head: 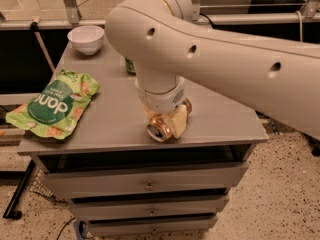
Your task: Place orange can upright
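Closing on the orange can (160,129) lying sideways, the fingers (178,122) sit by the table (105,131) edge.

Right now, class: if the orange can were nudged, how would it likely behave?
Lying on its round side near the front edge of the table, the orange can would probably roll. Its smooth metal likely slips. The gripper sits down over it, possibly blocking that.

High oblique near view, tool (166,126) central

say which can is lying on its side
The orange can, under the gripper near the table front edge; the green can sits hidden behind the arm.
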